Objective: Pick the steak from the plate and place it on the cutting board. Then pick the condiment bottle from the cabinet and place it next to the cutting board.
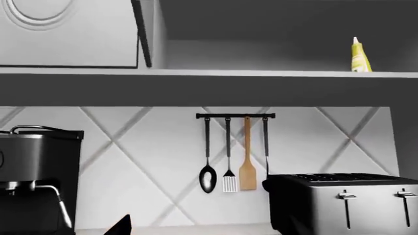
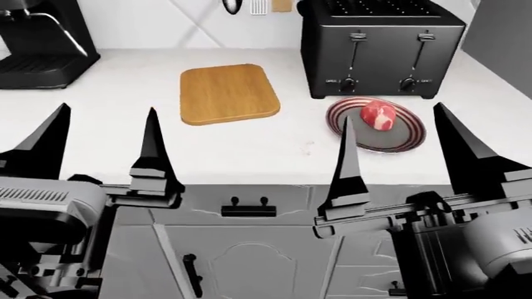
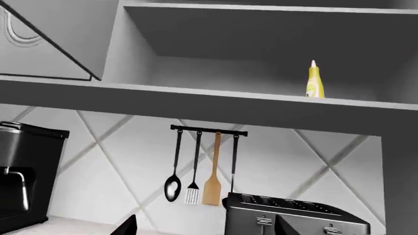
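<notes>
The steak (image 2: 379,115), a small red-pink chunk, lies on the striped plate (image 2: 409,138) on the counter, in front of the toaster. The wooden cutting board (image 2: 228,93) lies flat to the plate's left, bare. The yellow condiment bottle (image 1: 359,56) stands upright on the open cabinet shelf, also in the right wrist view (image 3: 314,81). My left gripper (image 2: 104,134) and right gripper (image 2: 407,140) are both open and empty, held near the counter's front edge, well short of the plate and board. The right one is in line with the plate.
A black toaster (image 2: 380,47) stands behind the plate. A coffee machine (image 2: 42,40) stands at the far left. Utensils hang on a rail (image 1: 235,116) on the back wall. A cabinet door (image 3: 52,34) stands open beside the shelf. Drawers (image 2: 249,205) sit below the counter.
</notes>
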`<state>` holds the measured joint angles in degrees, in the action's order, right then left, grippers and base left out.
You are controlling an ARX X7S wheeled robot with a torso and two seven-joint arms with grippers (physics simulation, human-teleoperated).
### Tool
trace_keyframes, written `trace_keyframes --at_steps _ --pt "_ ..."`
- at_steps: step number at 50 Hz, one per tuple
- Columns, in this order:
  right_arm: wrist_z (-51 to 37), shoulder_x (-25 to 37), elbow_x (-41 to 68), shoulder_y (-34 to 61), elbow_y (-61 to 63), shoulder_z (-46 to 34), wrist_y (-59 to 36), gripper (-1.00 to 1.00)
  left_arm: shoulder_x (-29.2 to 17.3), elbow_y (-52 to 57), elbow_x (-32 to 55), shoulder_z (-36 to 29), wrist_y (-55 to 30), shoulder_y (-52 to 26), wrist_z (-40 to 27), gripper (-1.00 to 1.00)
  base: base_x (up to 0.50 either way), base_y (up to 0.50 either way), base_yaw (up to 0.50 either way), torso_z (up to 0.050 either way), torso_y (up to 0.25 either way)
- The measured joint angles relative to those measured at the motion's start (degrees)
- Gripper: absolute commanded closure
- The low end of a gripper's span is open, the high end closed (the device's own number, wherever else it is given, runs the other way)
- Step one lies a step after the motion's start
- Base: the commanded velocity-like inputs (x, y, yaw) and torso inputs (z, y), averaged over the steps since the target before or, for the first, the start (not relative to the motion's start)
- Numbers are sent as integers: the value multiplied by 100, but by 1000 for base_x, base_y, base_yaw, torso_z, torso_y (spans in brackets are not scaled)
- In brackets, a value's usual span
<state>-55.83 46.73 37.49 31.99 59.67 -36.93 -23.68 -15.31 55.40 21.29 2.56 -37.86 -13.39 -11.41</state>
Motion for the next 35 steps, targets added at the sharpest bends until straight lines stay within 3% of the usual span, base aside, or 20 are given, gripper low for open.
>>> trace_keyframes --at_steps 28,35 --pt "-665 422 166 787 -59 -1033 169 -100 -138 2 66 -128 39 18 -143 -100 477 247 0 0 1" --pt "-954 739 633 1279 -40 -1447 480 -100 -187 2 126 -111 36 1 -214 -100 0 0 0 0 0"
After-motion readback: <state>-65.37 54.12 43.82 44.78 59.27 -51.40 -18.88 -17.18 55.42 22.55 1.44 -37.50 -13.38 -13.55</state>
